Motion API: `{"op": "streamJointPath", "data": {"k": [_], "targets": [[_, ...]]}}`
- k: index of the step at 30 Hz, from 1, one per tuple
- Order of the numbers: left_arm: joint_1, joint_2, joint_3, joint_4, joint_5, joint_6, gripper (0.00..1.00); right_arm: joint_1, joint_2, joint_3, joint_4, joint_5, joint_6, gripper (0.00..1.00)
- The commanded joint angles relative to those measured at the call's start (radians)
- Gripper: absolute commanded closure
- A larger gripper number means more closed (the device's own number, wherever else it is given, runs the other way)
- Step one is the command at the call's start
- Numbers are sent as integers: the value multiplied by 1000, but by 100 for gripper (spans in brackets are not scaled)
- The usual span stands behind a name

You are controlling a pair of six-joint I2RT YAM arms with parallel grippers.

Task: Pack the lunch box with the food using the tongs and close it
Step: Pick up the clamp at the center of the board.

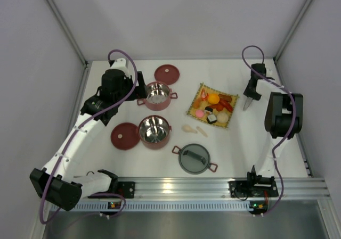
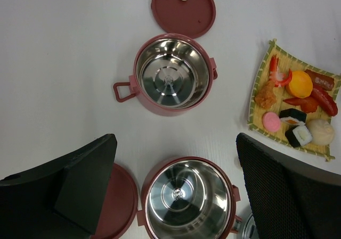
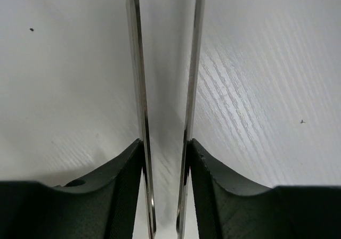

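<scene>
Where overhead blurs, wrist view shows right hand [image 3: 166, 159] pinching tongs [image 3: 138, 90]; left hand [image 2: 178, 159] agape.

1. Left arm [image 1: 72, 143]: white links, chunky black joint housings.
2. Right arm [image 1: 273, 153]: same white and black.
3. Purple cable [image 1: 127, 58] loops along each one.
4. Left fingers [image 2: 287, 191]: black, finely dotted pads.
5. Right fingers [image 3: 229, 196]: dark, fine-grained faces.
6. Bases [image 1: 256, 186]: black, tiny orange lights.

The tongs [image 3: 139, 90] are shiny metal. The lunch box [image 2: 171, 74] shines like a mirror inside. The bench [image 3: 256, 79] is dull white.
</scene>
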Motion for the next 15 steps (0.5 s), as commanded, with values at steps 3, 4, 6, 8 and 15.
{"op": "streamJointPath", "data": {"k": [3, 4, 6, 8, 15], "targets": [[-2, -5, 34, 12, 15, 4, 1, 15, -142, -11, 11, 34, -21, 59], [-2, -5, 34, 12, 17, 3, 1, 15, -145, -12, 11, 37, -24, 58], [-2, -5, 34, 12, 19, 4, 1, 15, -148, -15, 12, 39, -28, 57], [-2, -5, 32, 14, 17, 4, 1, 15, -137, -14, 12, 36, -33, 57], [-2, -2, 34, 14, 14, 3, 1, 15, -50, -23, 17, 33, -35, 56]]}}
